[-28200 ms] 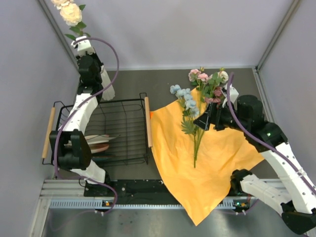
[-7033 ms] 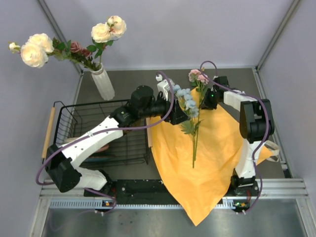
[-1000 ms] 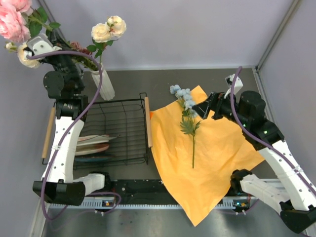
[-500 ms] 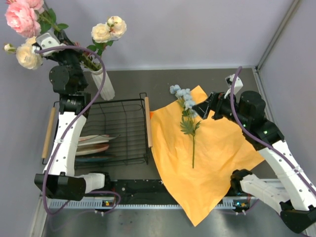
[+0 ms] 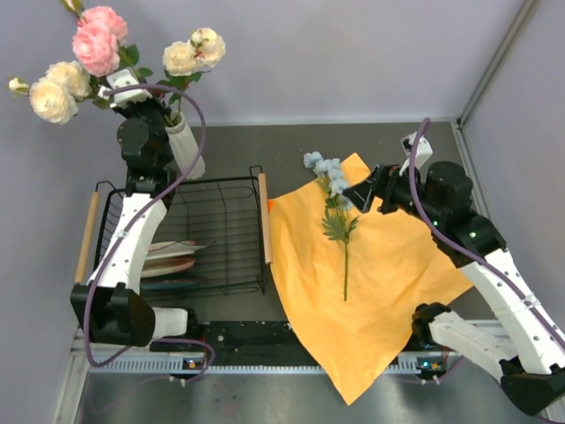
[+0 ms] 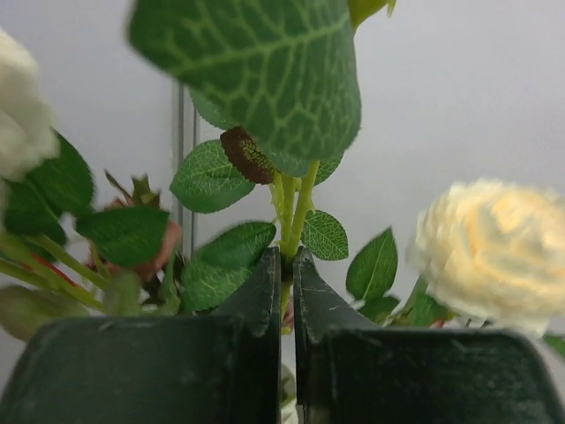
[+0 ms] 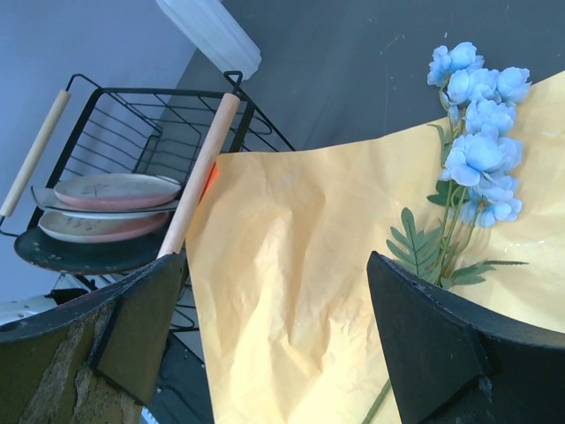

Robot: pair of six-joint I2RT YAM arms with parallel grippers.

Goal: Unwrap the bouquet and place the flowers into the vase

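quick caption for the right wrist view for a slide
Open right gripper above orange paper, blue flowers lying on it, dish rack with plates alongside.

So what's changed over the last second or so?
The left gripper, shut on the stem of the pink roses, carried them rightward toward the vase. The right gripper stayed open over the blue flowers on the orange paper.

Bright, soft, even light from above; shadows faint. Top view sharp, slight bending at the edges. Left wrist view: near leaf point(image 6: 256, 71) and cream rose point(image 6: 494, 252) blurred, probably too close. Right wrist view crisp, orange paper point(image 7: 291, 265) evenly lit.
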